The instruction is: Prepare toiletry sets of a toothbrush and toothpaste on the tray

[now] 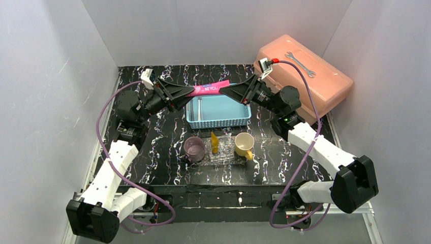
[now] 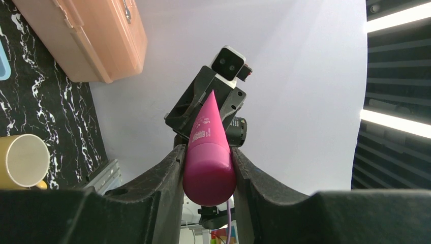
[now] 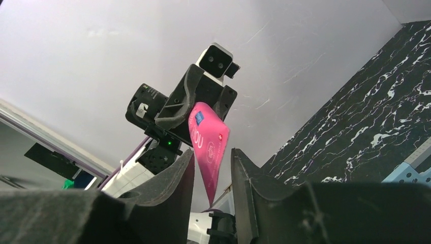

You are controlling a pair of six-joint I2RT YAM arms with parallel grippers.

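glossy pink tube [image 1: 208, 88] hangs level in the air over the far rim of the blue mesh basket [image 1: 218, 122]. left fingers [image 2: 170, 170] are clamped on its rounded cap end. right fingers [image 3: 185, 173] flank its flat crimped end, part open, with gaps showing. nearer, the clear glittery tray [image 1: 226, 158] on the black marbled counter [image 1: 162, 142] carries a yellow tube [image 1: 215, 142], with a purple cup [image 1: 194, 148] and a yellow cup [image 1: 244, 144] at either side. a peach toolbox [image 1: 305, 76] crowds the right arm's side.
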